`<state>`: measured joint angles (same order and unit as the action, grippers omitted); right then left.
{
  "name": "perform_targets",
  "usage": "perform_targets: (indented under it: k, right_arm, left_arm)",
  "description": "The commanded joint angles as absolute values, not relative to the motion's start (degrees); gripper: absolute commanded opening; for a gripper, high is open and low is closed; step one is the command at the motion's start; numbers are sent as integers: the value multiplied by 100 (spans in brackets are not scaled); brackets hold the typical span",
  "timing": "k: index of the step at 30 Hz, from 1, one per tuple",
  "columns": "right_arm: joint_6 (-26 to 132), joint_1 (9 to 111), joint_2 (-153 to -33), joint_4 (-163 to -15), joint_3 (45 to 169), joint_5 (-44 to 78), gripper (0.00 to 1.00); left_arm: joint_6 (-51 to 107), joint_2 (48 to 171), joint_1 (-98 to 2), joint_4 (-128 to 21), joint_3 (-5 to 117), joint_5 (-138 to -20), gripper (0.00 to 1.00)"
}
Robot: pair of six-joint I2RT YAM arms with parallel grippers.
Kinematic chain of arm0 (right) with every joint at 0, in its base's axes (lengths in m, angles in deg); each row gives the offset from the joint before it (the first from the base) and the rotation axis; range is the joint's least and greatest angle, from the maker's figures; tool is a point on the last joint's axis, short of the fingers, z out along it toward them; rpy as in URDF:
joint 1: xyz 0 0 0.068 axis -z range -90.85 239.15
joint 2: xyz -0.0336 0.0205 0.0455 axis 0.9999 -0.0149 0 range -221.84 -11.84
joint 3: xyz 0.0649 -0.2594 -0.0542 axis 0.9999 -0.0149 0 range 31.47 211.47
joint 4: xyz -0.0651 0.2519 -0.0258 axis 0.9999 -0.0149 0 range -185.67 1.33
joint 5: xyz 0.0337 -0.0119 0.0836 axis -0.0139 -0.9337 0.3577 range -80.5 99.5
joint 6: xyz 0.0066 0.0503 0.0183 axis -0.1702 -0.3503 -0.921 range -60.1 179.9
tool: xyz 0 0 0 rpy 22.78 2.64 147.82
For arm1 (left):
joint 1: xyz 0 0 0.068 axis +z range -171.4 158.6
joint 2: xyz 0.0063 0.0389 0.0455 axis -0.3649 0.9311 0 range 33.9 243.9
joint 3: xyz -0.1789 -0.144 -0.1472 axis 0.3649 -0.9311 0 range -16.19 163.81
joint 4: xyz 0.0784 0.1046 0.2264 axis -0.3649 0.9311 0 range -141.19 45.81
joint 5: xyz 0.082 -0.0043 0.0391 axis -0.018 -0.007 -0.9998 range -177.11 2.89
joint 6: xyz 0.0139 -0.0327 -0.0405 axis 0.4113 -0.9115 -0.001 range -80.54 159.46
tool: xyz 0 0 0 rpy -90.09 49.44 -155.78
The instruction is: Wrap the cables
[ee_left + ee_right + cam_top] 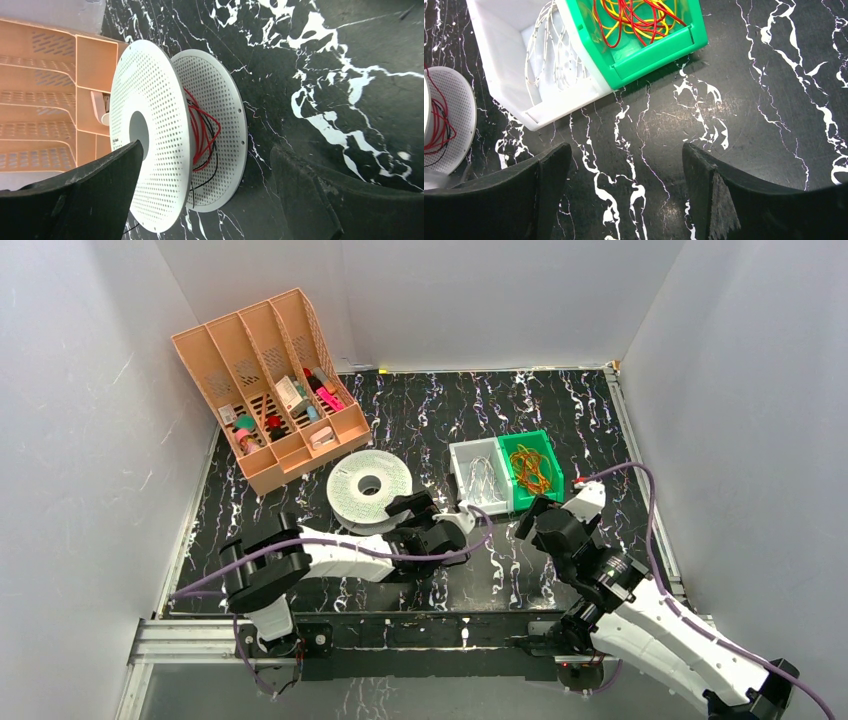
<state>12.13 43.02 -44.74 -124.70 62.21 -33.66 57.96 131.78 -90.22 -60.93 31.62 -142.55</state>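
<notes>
Black white-veined marble tabletop (560, 410), plain white walls (480, 300). Left gripper (207, 165) gapes wide by the white perforated spool (150, 90) of thin red cables (200, 130); right gripper (624, 155) too, both empty.

- The table (560, 410) was black, veined with white like marble.
- The spool (160, 100) was white, its discs dotted all over with small holes.
- The cables (200, 130) on it were red, beside a black wire (212, 175).
- One bin (499, 45) was white, with pale wires (549, 50) in it.
- The other bin (649, 50) was bright green, with a red and yellow tangle (634, 15) in it.
- The file organiser (215, 350) was peach-orange, patterned with slots.
- Both arms (340, 555) were white and black, trailing purple leads (640, 475).
- The fingers (90, 190) of the left gripper (206, 147) and right gripper (625, 147) were matte black.
</notes>
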Motion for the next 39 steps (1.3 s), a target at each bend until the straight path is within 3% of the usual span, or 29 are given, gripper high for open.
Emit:
perform_targets:
  k: [1,8,12,17,23,25,33,39]
  right_arm:
    - [1367,4318,-4583,-12229,6498,-3387,90]
    - [1696,4318,-5154,-11941,6734,-3310,95]
    - [2152,4363,-5589,-11669,6967,-3093,98]
    - [2854,4849,-6486,-11415,7444,-1957,98]
    - [3268,6173,-7563,-11335,8170,288,98]
    - [3012,6250,-7827,-11371,8433,186,98]
    - [2739,6252,-8128,-12343,9233,-746,98]
    - [3017,6253,-7048,-12010,8994,-666,98]
  left_arm:
    - [4831,12549,-9037,-4787,3764,-13595,98]
    - [4498,12108,-8785,-3284,4940,-12508,98]
    - [4037,11995,-8110,-2201,5813,-11669,98]
    - [3872,11972,-7022,-1390,6465,-10753,98]
    - [2954,11832,-5360,-1255,6584,-9265,98]
    - [2554,11749,-4898,-1433,6366,-8920,98]
    - [1780,10981,-4670,-1820,5692,-10471,98]
    - [1729,9968,-4679,-2287,5154,-11061,98]
